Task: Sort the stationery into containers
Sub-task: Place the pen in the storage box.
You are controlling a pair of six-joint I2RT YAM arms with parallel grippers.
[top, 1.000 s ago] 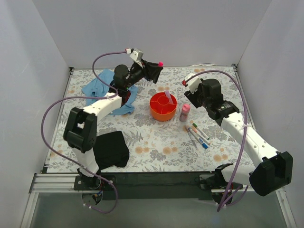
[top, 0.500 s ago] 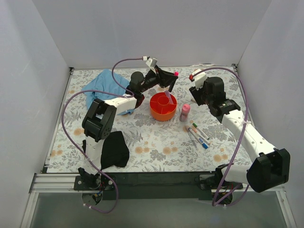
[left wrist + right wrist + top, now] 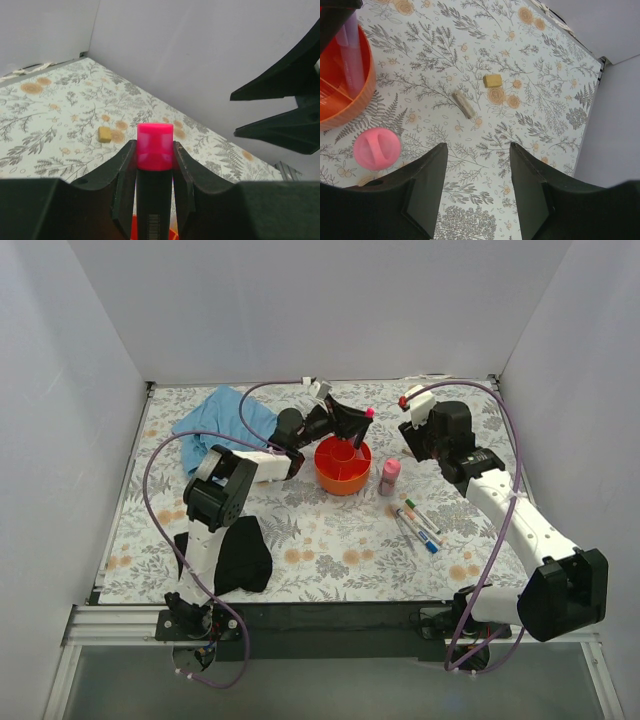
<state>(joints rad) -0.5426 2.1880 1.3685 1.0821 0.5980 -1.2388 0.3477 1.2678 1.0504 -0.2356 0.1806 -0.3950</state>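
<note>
The orange divided bowl (image 3: 343, 468) stands mid-table, with a lilac stick (image 3: 351, 55) upright inside it. My left gripper (image 3: 362, 423) is shut on the pink-capped highlighter (image 3: 155, 150) and holds it tilted over the bowl's far rim. In the top view its cap (image 3: 369, 412) points up and right. A small pink bottle (image 3: 389, 476) stands just right of the bowl and also shows in the right wrist view (image 3: 376, 148). Several thin white markers (image 3: 418, 523) lie on the table in front of the bottle. My right gripper (image 3: 477, 150) is open and empty, above the table behind the bottle.
A blue cloth (image 3: 225, 415) lies at the far left and a black cloth (image 3: 235, 552) at the near left. A small yellow block (image 3: 493, 80) and a short grey stick (image 3: 463, 104) lie behind the bowl to the right. White walls close three sides.
My left gripper has moved right and down with the highlighter, from behind and left of the bowl to over it. The right gripper shifted slightly right.
</note>
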